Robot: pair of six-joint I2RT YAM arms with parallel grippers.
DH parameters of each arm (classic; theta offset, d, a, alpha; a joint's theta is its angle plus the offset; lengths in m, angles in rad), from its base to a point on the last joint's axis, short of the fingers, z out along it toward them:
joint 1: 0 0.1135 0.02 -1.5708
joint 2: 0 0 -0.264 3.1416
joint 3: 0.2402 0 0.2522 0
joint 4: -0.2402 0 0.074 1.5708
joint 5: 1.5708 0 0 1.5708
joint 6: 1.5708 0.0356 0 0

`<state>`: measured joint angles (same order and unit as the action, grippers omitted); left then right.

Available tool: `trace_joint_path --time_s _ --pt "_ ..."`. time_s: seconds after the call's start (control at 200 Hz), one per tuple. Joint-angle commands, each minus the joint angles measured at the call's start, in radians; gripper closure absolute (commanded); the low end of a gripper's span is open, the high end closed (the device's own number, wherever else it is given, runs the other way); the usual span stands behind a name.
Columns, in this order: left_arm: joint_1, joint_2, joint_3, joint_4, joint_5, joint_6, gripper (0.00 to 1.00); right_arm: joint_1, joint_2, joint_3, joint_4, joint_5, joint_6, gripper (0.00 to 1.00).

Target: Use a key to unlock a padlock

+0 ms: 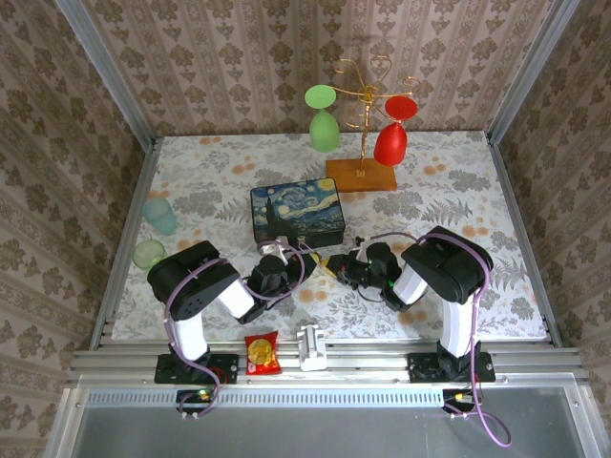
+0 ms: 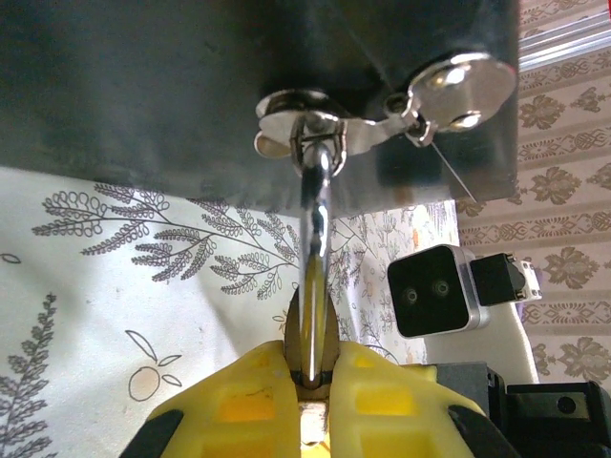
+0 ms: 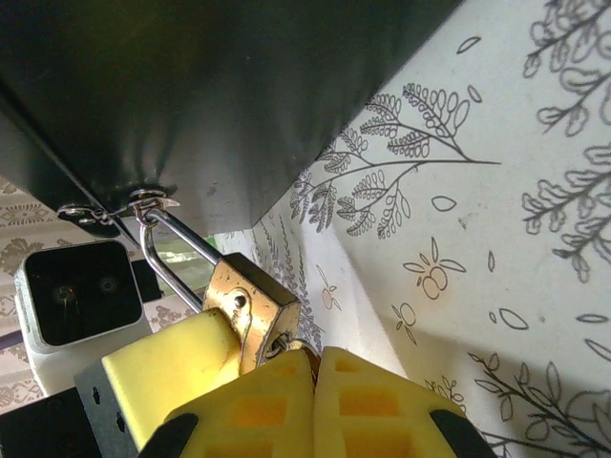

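Observation:
The tiny brass padlock (image 3: 250, 303) hangs by its silver shackle (image 3: 167, 250) from the hasp (image 3: 143, 202) on the front of the dark painted box (image 1: 297, 212). My left gripper (image 2: 313, 367) is shut on the padlock body (image 2: 313, 334), which shows edge-on in the left wrist view, with the shackle (image 2: 317, 219) running up to the hasp. My right gripper (image 3: 315, 367) is shut on the key (image 3: 286, 342), whose tip sits at the keyhole on the padlock's underside. In the top view the left gripper (image 1: 289, 262) and right gripper (image 1: 330, 266) meet in front of the box.
A wire stand (image 1: 361, 172) with a green glass (image 1: 325, 129) and a red glass (image 1: 390, 143) stands behind the box. A blue cup (image 1: 160, 215) and a green cup (image 1: 148, 253) are at the left. A snack packet (image 1: 262, 351) and a white clip (image 1: 312, 345) lie on the front rail.

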<state>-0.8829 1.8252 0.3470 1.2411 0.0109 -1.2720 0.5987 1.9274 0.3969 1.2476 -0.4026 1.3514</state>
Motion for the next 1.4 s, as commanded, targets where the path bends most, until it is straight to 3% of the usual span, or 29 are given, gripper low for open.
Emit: trace_joint_path --time_s 0.0,0.285,0.57,0.745,0.89,1.055,1.205,1.305,1.395 --pt "-0.030 0.020 0.009 0.047 0.068 0.017 0.96 0.031 0.003 -0.005 0.065 0.033 -0.050 1.00" --pt "-0.025 0.045 0.001 0.043 0.025 0.059 0.84 0.061 -0.001 -0.035 0.067 0.072 -0.093 1.00" --pt "-0.017 0.039 0.003 0.041 0.040 0.077 0.92 0.059 -0.010 0.031 0.062 0.045 -0.127 1.00" --pt "-0.015 0.047 0.009 0.041 0.040 0.085 0.84 0.076 -0.023 0.037 0.053 0.061 -0.171 1.00" --pt "-0.002 0.045 0.010 0.042 0.042 0.101 0.84 0.081 -0.054 -0.013 0.026 0.128 -0.215 1.00" --pt "0.005 0.046 0.026 0.041 0.054 0.111 0.83 0.087 -0.080 0.014 -0.061 0.123 -0.267 1.00" --pt "0.005 0.046 0.028 0.041 0.060 0.112 0.92 0.084 -0.087 0.038 -0.089 0.091 -0.270 1.00" --pt "0.004 0.037 0.024 0.044 0.066 0.102 0.95 0.068 -0.057 0.069 -0.045 -0.010 -0.215 1.00" --pt "0.002 0.015 0.014 0.043 0.056 0.102 0.96 0.051 -0.036 0.077 0.001 -0.074 -0.151 0.91"
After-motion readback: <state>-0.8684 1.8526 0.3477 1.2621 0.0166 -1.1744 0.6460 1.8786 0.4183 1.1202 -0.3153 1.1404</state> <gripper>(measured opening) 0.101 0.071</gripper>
